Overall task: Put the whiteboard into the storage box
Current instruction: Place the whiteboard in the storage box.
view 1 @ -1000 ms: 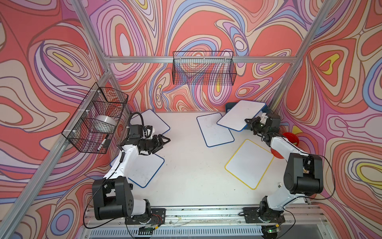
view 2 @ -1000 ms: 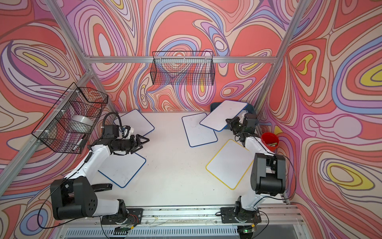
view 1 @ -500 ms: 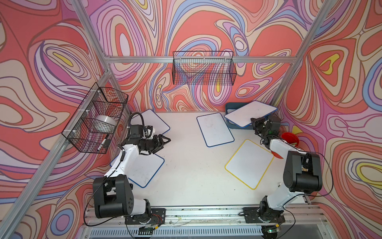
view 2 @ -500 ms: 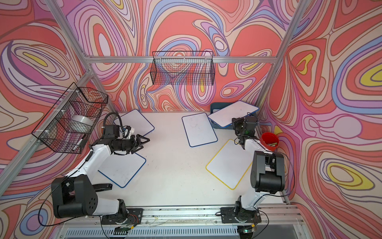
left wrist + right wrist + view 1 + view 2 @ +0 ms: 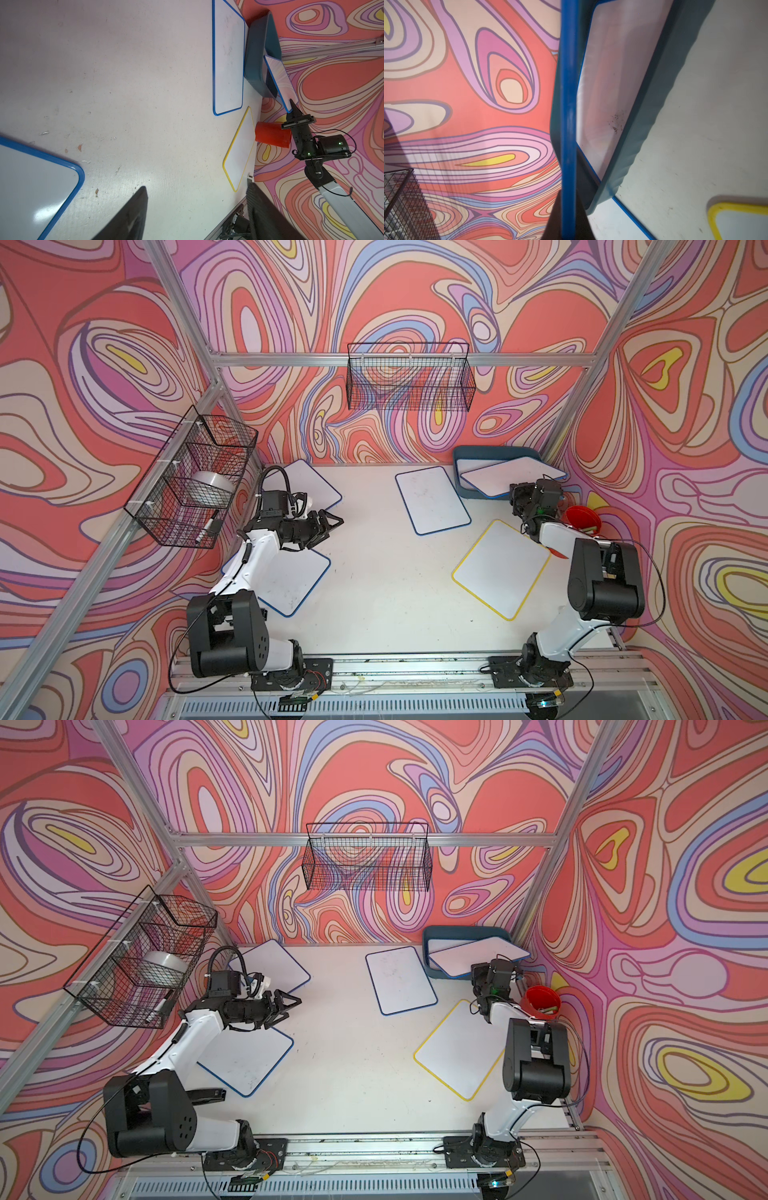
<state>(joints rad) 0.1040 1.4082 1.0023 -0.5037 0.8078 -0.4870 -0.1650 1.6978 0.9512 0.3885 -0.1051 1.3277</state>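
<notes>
Whiteboard [image 5: 512,477] tilted over storage box [image 5: 490,449], edge pinched by right tool [image 5: 514,494]

I can't see most of the storage box [image 5: 490,450] floor, hidden under the tilted whiteboard [image 5: 513,477]; its blue edge is blurred in the right wrist view

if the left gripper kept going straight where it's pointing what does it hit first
Likely the bare table top, short of the middle blue-framed whiteboard; the open left gripper points across bare table toward it, but slants down.
</notes>
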